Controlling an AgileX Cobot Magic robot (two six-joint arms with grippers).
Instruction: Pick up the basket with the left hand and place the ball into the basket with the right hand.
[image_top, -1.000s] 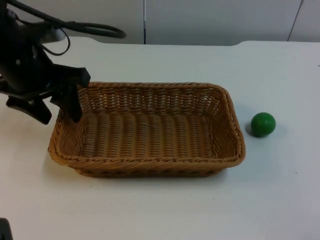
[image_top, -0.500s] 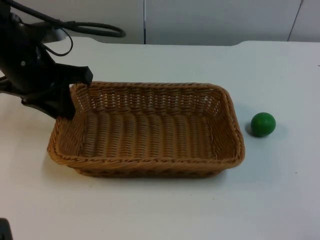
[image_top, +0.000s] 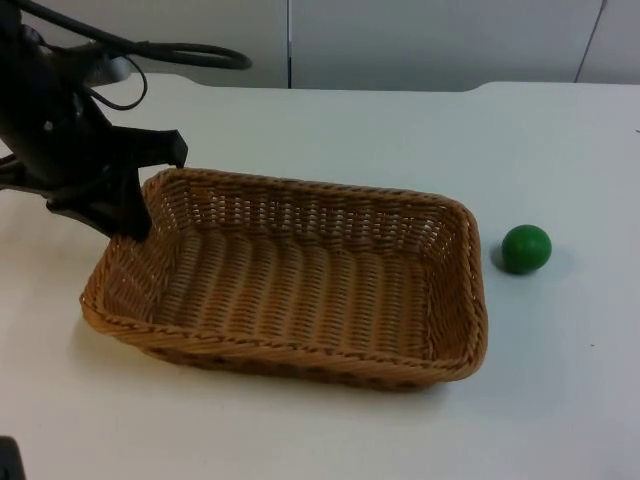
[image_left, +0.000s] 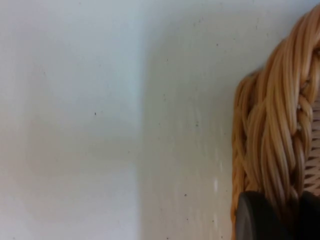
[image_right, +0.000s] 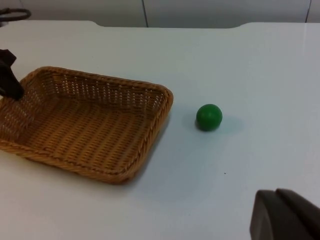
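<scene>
Basket lift, left side pinched, ball waiting.

Nearest me in the top view, the wicker basket (image_top: 290, 275) sits tilted on the white table (image_top: 330, 430), its left end raised. Just beyond it to the right, apart from the rim, lies the green ball (image_top: 526, 248). Farther back, my left gripper (image_top: 140, 195) is pinching the basket's rim about midway along the left side. My right gripper (image_right: 287, 215) waits above the table, well apart from the ball; I cannot tell its fingers' state. To lift well, I judge: raise evenly, keep the pinch firm, level the basket.
</scene>
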